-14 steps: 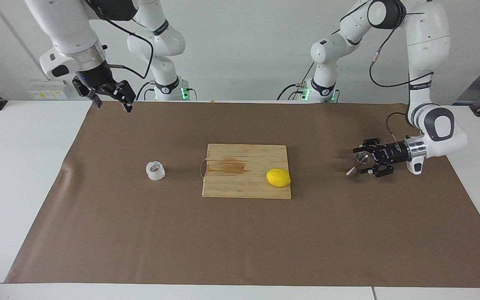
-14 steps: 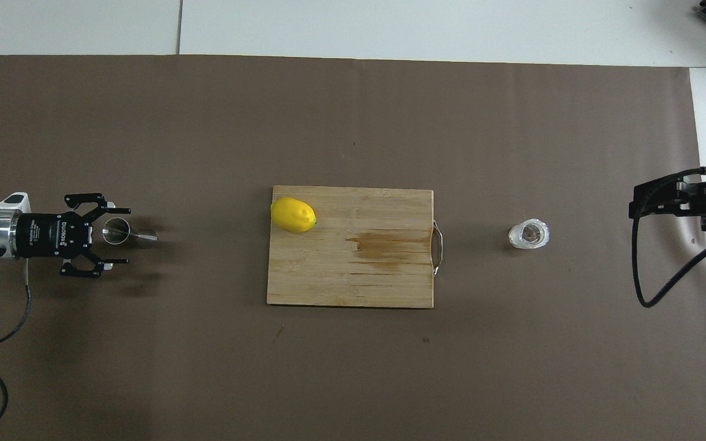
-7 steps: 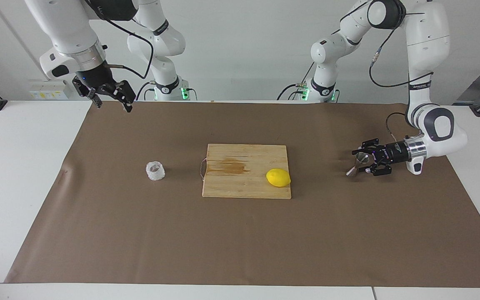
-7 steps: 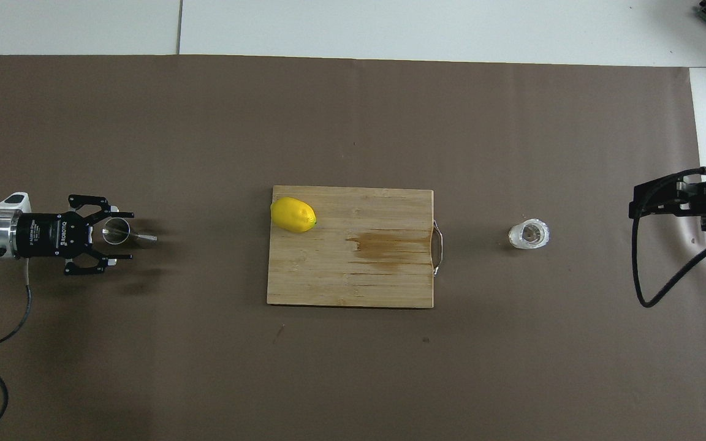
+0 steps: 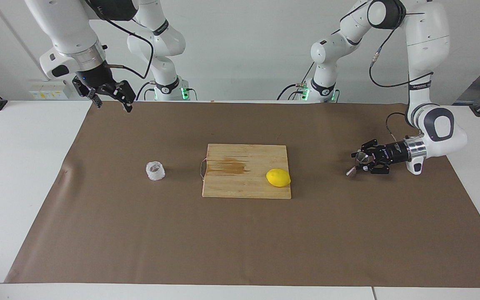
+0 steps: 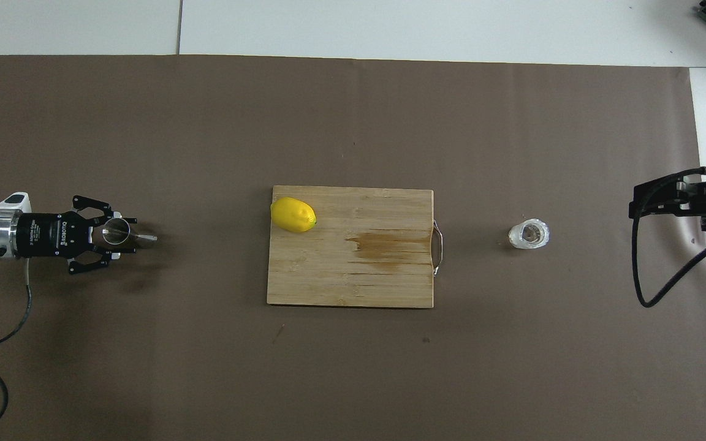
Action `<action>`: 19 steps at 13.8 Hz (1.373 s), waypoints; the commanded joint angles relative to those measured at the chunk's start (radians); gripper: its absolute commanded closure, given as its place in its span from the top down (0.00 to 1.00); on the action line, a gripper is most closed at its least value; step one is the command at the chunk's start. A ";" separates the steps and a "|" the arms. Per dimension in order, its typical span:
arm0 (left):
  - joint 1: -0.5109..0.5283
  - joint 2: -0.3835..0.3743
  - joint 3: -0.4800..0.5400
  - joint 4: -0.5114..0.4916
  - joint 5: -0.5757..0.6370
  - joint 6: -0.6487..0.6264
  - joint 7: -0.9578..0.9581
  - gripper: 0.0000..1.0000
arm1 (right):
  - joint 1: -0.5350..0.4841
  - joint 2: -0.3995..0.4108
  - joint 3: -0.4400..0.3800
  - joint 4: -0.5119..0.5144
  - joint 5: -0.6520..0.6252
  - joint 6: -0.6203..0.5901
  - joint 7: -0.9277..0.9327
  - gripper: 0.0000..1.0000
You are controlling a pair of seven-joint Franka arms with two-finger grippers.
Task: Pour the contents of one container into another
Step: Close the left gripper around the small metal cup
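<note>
Jigger [image 5: 359, 163] between left gripper [image 5: 361, 162] fingers [image 6: 125, 220]

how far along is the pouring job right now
Early. Nothing is poured: the white cup stands untouched on the mat beside the cutting board. In hand: the left gripper sits around the steel jigger, which is on the mat. The right gripper waits open, up by its own end. Left: gripping, lifting, bringing the containers together, pouring.
</note>
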State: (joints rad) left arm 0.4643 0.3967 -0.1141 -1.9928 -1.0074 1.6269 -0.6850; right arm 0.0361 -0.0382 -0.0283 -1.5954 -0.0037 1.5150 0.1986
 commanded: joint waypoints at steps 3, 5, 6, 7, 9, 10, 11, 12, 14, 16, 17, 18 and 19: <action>-0.012 -0.022 0.008 -0.023 -0.020 0.011 0.004 0.28 | -0.007 0.003 -0.005 0.009 0.028 -0.015 -0.027 1.00; -0.012 -0.022 0.008 -0.020 -0.020 0.008 0.002 0.14 | -0.007 0.003 -0.005 0.009 0.028 -0.016 -0.027 1.00; -0.012 -0.022 0.008 -0.017 -0.020 0.008 -0.001 0.11 | -0.007 0.003 -0.005 0.009 0.027 -0.016 -0.027 1.00; -0.012 -0.022 0.008 -0.012 -0.020 0.007 -0.008 0.09 | -0.007 0.003 -0.005 0.009 0.028 -0.015 -0.027 1.00; -0.013 -0.022 0.005 -0.001 -0.020 0.005 -0.031 0.09 | -0.007 0.003 -0.005 0.009 0.027 -0.016 -0.027 1.00; -0.013 -0.022 0.004 0.005 -0.020 0.002 -0.039 0.09 | -0.007 0.003 -0.005 0.009 0.027 -0.016 -0.027 1.00; -0.013 -0.022 0.002 0.006 -0.020 -0.002 -0.041 0.08 | -0.007 0.003 -0.005 0.009 0.028 -0.015 -0.027 1.00; -0.013 -0.024 0.001 0.011 -0.020 -0.004 -0.051 0.08 | -0.007 0.003 -0.005 0.009 0.028 -0.016 -0.027 1.00; -0.019 -0.030 -0.001 0.015 -0.020 -0.005 -0.071 0.08 | -0.007 0.003 -0.005 0.009 0.028 -0.015 -0.027 1.00; -0.021 -0.033 -0.007 0.034 -0.023 -0.019 -0.099 0.08 | -0.007 0.003 -0.005 0.009 0.027 -0.016 -0.027 1.00; -0.021 -0.035 -0.013 0.037 -0.036 -0.025 -0.114 0.08 | -0.007 0.003 -0.005 0.009 0.028 -0.015 -0.027 1.00; -0.021 -0.044 -0.015 0.037 -0.052 -0.032 -0.128 0.09 | -0.007 0.003 -0.005 0.009 0.028 -0.016 -0.027 1.00; -0.024 -0.055 -0.022 0.038 -0.069 -0.038 -0.139 0.08 | -0.007 0.003 -0.005 0.009 0.028 -0.015 -0.027 1.00</action>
State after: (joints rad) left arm 0.4548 0.3734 -0.1370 -1.9543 -1.0423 1.6109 -0.7791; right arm 0.0361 -0.0382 -0.0283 -1.5954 -0.0037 1.5150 0.1986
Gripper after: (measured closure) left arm 0.894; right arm 0.000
